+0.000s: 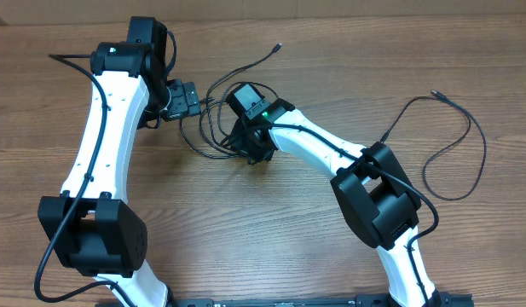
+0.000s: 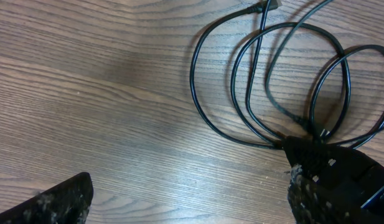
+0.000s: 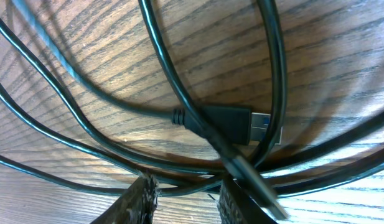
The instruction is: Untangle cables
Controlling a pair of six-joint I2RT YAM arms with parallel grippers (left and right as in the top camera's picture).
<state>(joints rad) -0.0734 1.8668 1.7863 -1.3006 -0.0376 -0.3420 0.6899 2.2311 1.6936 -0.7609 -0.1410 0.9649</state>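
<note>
A tangle of thin black cables (image 1: 216, 128) lies on the wooden table between my two grippers. In the left wrist view its loops (image 2: 272, 81) spread over the upper right. My left gripper (image 1: 194, 101) (image 2: 192, 205) stands wide open over bare wood at the tangle's left edge, its right finger (image 2: 328, 186) high above the loops. My right gripper (image 1: 256, 153) (image 3: 188, 202) hovers low over the tangle with its jaws a little apart. A cable strand (image 3: 179, 186) crosses just past its fingertips. A plug connector (image 3: 235, 118) lies among the strands, and a second plug (image 3: 254, 177) shows blurred by the right finger.
A separate thin black cable (image 1: 454, 145) curves in a loose loop at the right of the table, apart from the tangle. One cable end (image 1: 278, 48) reaches toward the far edge. Both white arms stretch in from the near edge.
</note>
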